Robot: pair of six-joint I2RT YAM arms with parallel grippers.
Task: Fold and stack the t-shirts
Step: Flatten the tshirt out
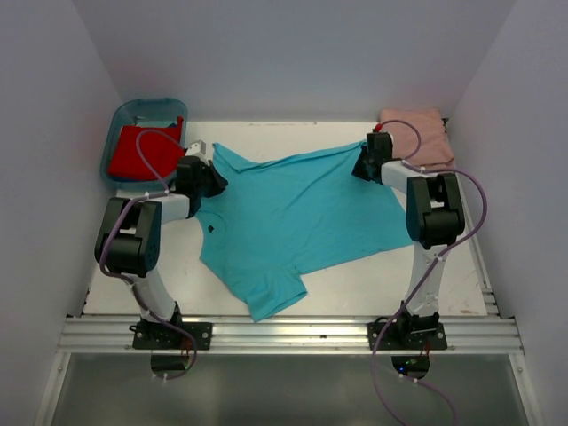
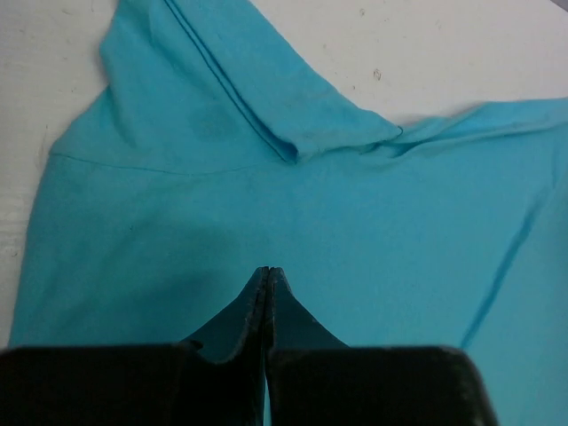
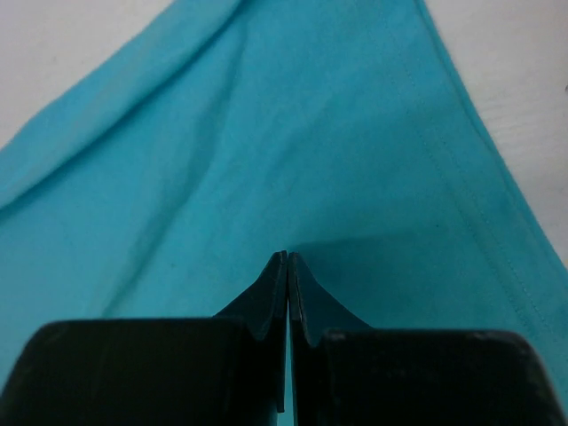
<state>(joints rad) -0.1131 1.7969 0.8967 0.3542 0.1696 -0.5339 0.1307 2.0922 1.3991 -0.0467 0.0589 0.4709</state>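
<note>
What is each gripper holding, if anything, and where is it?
Neither holds anything; both are shut above the turquoise cloth short-sleeved t-shirt: the left gripper is near the far sleeve, the right gripper near its far hem corner.

We see the turquoise t-shirt [image 1: 302,213] as soft matt cloth with stitched hems, the counter [image 1: 355,284] matt white, the tub [image 1: 146,106] glossy translucent plastic.
</note>
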